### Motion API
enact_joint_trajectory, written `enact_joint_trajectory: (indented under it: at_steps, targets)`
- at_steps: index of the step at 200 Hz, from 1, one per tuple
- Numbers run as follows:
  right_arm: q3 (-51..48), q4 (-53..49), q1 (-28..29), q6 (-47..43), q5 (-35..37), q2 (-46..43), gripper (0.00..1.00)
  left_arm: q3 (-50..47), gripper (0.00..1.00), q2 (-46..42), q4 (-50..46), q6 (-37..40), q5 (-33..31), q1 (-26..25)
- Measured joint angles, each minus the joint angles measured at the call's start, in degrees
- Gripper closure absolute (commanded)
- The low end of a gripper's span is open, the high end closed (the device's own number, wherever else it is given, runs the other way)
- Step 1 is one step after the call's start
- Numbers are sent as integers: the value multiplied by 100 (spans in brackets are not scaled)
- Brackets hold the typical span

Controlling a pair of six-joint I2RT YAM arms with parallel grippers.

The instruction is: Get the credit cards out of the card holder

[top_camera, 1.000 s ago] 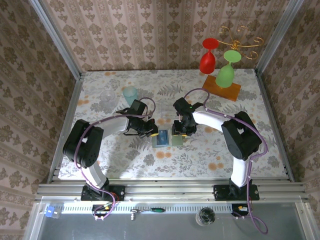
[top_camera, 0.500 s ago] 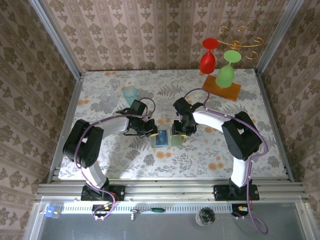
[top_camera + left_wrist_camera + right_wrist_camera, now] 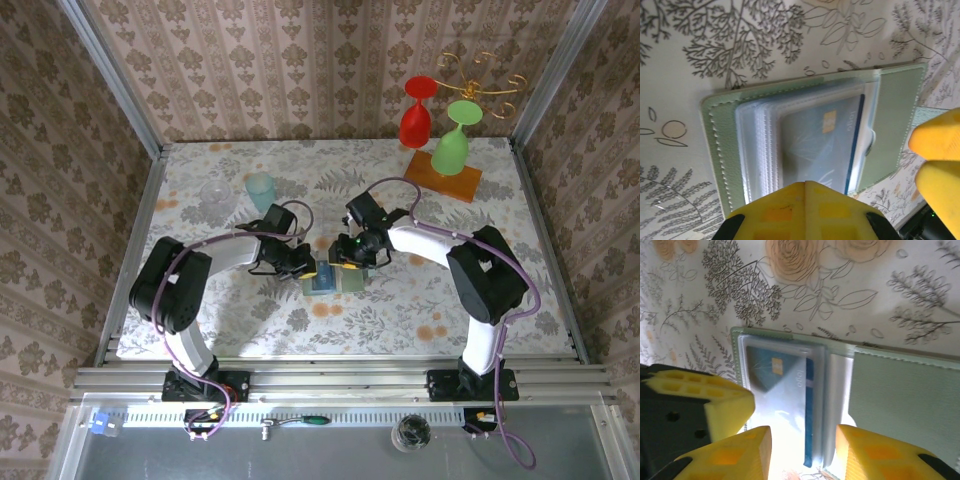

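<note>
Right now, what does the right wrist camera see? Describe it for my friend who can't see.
An open grey-green card holder lies on the flowery table, a blue card in its clear sleeve. The right gripper is open over the card's near end; the left gripper sits at the holder's edge.

The whole table [image 3: 420, 300] is viewed from high above its near edge, at a distance, tilted downward. Both wrist views are aimed steeply down at close range (far nearer than the overhead camera). The open card holder [image 3: 892, 115] and its blue card [image 3: 815, 145] are shared by all three.
</note>
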Motion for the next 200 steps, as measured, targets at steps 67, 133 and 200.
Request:
enact_joint_trajectory:
  at_steps: [67, 133, 200]
  targets:
    - [-219, 603, 22, 278, -492, 240, 71, 0, 99, 46, -28, 85, -22, 0]
    - [-238, 802, 46, 299, -632, 448, 79, 0, 99, 46, -26, 85, -22, 0]
    - [-240, 780, 50, 232, -597, 479, 74, 0, 99, 46, -26, 85, -37, 0]
